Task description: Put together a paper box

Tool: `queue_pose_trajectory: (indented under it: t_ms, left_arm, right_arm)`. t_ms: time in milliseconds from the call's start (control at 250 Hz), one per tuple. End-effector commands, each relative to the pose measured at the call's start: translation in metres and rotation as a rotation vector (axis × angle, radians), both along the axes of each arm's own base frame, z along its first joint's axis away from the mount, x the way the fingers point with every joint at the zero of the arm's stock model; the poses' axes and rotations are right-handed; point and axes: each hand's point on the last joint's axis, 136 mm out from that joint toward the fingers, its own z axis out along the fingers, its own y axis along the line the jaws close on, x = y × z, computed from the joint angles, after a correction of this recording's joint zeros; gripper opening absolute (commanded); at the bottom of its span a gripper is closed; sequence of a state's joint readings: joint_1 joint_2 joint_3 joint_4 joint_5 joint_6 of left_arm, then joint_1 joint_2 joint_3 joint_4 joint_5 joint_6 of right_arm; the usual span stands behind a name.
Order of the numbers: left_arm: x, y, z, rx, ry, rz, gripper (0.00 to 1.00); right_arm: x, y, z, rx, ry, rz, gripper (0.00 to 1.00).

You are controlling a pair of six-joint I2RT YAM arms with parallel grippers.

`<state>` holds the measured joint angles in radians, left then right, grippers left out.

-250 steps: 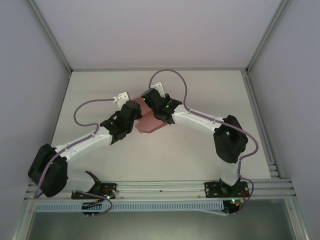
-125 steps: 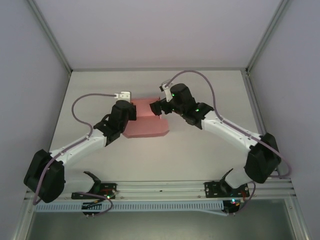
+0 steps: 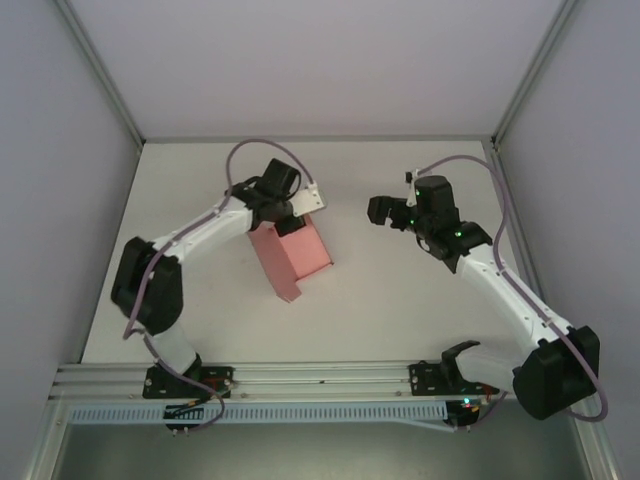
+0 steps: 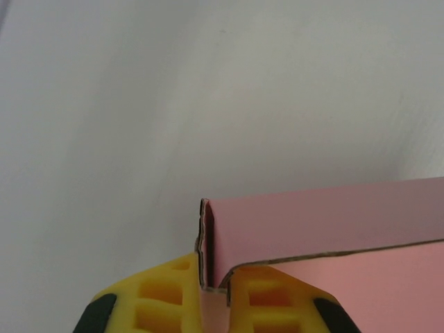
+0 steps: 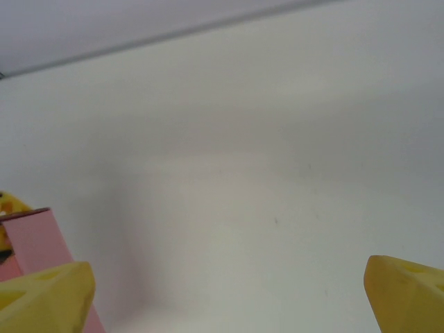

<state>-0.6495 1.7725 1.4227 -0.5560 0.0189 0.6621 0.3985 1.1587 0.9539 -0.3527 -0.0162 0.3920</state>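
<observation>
The salmon-pink paper box (image 3: 290,255) is held up, folded, over the white table (image 3: 400,300), left of centre. My left gripper (image 3: 283,218) reaches in from the far side and is shut on the box's far corner. In the left wrist view its yellow fingers (image 4: 163,295) pinch the card wall of the paper box (image 4: 326,222) between them. My right gripper (image 3: 378,211) hovers to the right of the box, apart from it, and is open. In the right wrist view its yellow fingertips (image 5: 48,295) stand wide with bare table between them, and an edge of the paper box (image 5: 31,239) shows at the far left.
Grey enclosure walls and aluminium frame rails (image 3: 310,378) bound the table on all sides. Purple cables (image 3: 260,150) loop above both arms. Bare table lies right of and in front of the box.
The left arm has swung round to the far side and turned the box to a diagonal. The right gripper has let go of it and drawn back to the right.
</observation>
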Motion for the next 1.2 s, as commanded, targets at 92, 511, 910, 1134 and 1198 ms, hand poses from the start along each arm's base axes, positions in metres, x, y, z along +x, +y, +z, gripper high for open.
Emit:
queue_pose_trajectory:
  t_ms: [92,511,910,1134,1198]
  left_arm:
    - [-0.037,-0.027,-0.065,0.37,-0.001,-0.363,0.0]
    - [-0.044,-0.064,-0.095,0.458,-0.009,-0.464,0.39]
    - [-0.039,-0.105,0.1,-0.207,-0.335,-0.217,1.0]
    - [-0.005,0.006,0.202,-0.71,-0.364,0.497,1.0]
    - [0.0,0.06,0.191,-0.8,-0.278,0.74,1.0]
  right_arm:
    - [-0.019,-0.028,-0.013,-0.003,0.063,-0.082,1.0]
    - [-0.027,-0.037,-0.031,-0.002,0.11,-0.095,1.0]
    - [-0.007,0.03,-0.013,0.024,-0.018,0.337,1.0]
    - [-0.006,0.094,-0.047,-0.153,-0.004,0.572,0.99]
    - [-0.007,0.116,-0.066,-0.208,0.035,0.636,0.98]
